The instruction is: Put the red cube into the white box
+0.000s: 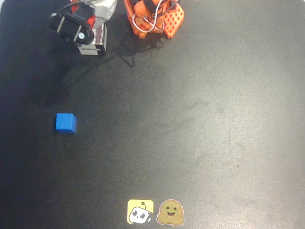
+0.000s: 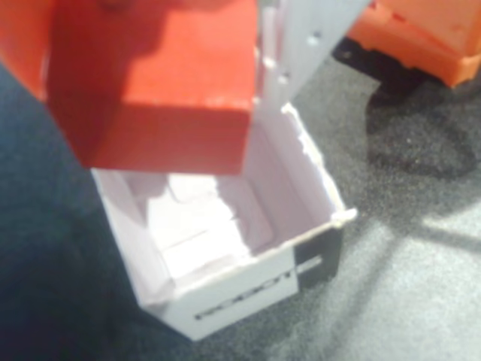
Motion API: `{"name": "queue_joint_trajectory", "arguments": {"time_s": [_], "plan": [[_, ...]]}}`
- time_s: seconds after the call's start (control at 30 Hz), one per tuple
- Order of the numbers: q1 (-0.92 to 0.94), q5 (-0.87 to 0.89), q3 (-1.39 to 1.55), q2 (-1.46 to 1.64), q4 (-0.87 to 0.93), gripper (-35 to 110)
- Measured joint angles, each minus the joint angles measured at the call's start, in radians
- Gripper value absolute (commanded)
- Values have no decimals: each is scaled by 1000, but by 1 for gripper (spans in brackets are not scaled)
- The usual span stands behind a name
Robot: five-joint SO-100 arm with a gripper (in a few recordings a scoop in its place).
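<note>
Hovering above the white box [image 2: 248, 278], the red cube [image 2: 161, 90] sits high in the wrist view, its lower corner over the box's open mouth, with a white finger [image 2: 301, 45] pressed against its right face. The gripper [image 2: 248, 75] looks closed on the cube, fingers apart by the cube's width; the other finger shows at the cube's left side, so I judge the hold from the two contacts I can see and from the cube hanging clear of any support. In the overhead view the arm covers most of the box at the upper left of the black table [image 1: 200, 124], and just the box's labelled side [image 1: 91, 48] peeks out below it. The cube looks solid, stiff and light, with flat plain faces, so a pinch across two opposite faces should hold it squarely; the smooth faces might slip a little if the squeeze is weak or off-centre. The box is thin card, light and easy to shove or dent, with an uneven torn-looking rim on its right wall, so it is better left untouched. Its inside appears empty apart from folded flaps on the floor and is wider than the cube, which leaves some room for a drop. A blue cube [image 1: 65, 123] lies well apart on the table, lower left in the overhead view, and plays no part here. Judging by the alignment, the cube could be let go once it is centred over the opening.
</note>
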Motion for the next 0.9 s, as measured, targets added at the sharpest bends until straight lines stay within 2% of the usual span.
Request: {"name": "queue_joint_trajectory", "arguments": {"time_s": [0.23, 0.4, 0.67, 0.9], "plan": [[-5, -28, 0, 20, -8, 19], [6, -40, 0, 58, -15, 0], [21, -20, 18, 74, -55, 0], [-169, 81, -54, -81, -137, 0]]}}
